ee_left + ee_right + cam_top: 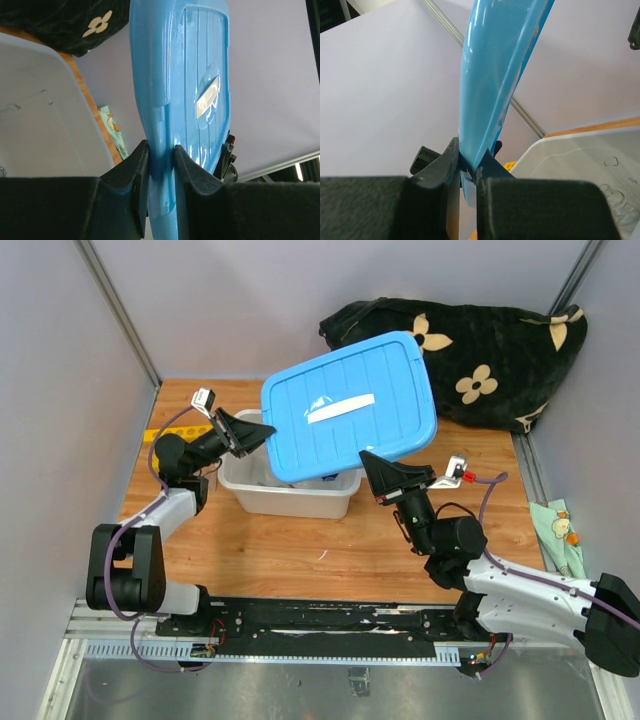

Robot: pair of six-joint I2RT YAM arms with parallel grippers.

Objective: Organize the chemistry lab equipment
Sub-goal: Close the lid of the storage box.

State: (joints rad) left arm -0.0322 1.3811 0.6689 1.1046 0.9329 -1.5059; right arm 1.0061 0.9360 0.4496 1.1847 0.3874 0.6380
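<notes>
- A wooden worktop (300, 560) sits between pale walls, with two robot arms bolted at its near edge.
- A white tub (262, 492) stands left of the worktop's centre, toward the far edge.
- A large blue lid (350, 405) hangs in the air above the tub, tilted. From overhead it hides most of the tub's opening. A white strip (340, 408) lies across the lid's top face.
- The left gripper (161, 170) is clamped on the lid's left rim. In its wrist view both black fingers (134, 175) press against the blue plastic, one on each side.
- The right gripper (468, 165) is clamped on the lid's near right rim. Its two fingers pinch the thin blue edge between them.
- The yellow tube rack (158, 433) lies near the worktop's left edge, beside the tub. The left arm hides most of it.
- Some clear glassware (620, 197) lies on the tub's floor, seen faintly past the right gripper. It is too blurred to tell which pieces are there.
- A black cloth (470, 350) with cream flowers is bunched over the worktop's far right corner.
- A small pale green patterned cloth (558, 530) lies just off the worktop's right edge.
</notes>
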